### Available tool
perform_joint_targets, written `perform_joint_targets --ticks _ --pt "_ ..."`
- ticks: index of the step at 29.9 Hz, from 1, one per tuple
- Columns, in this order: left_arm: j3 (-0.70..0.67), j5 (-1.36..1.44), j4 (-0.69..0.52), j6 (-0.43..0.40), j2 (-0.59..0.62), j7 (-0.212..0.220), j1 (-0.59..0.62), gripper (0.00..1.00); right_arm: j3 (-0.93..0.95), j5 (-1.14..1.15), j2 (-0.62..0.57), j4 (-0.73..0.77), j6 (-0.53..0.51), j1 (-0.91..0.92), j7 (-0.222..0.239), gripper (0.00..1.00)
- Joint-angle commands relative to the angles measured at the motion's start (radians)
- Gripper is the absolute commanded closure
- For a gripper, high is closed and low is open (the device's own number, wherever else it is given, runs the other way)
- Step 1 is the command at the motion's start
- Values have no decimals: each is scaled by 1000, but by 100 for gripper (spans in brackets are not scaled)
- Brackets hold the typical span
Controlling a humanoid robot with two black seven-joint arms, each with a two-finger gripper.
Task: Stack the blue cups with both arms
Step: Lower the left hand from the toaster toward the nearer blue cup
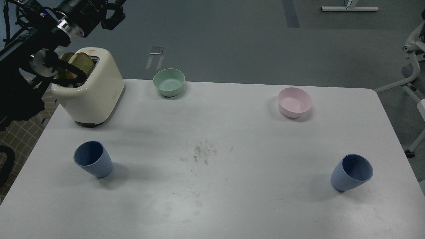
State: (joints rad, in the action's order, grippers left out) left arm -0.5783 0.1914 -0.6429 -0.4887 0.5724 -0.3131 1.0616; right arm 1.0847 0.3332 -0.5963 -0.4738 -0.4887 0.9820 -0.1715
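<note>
Two blue cups stand upright on the white table point(232, 205), far apart. One blue cup point(93, 159) is near the front left, the other blue cup point(351, 172) near the front right. Both show dark blue insides with nothing in them. My left arm comes in at the top left, raised high above the toaster. Its left gripper point(114, 16) is dark and partly cut off by the top edge, well above and behind the left cup, and its fingers cannot be told apart. My right arm is out of view.
A cream toaster point(89, 93) with bread slices in it stands at the back left, under my left arm. A mint-green bowl point(168, 82) sits at the back middle, a pale pink bowl point(295, 102) at the back right. A chair base point(411, 83) stands right of the table.
</note>
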Motion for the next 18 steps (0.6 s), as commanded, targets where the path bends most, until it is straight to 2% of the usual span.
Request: perform_joint_targets --ticks 1,12,18 --pt "-15 2 0 0 3 -1 0 2 -3 1 4 -2 0 1 1 0" --pt "-40 2 22 0 -5 -3 -3 2 3 -6 -52 -8 0 11 15 0" --pt "-35 16 11 0 1 -1 -5 2 18 -8 -37 -2 0 -2 9 0"
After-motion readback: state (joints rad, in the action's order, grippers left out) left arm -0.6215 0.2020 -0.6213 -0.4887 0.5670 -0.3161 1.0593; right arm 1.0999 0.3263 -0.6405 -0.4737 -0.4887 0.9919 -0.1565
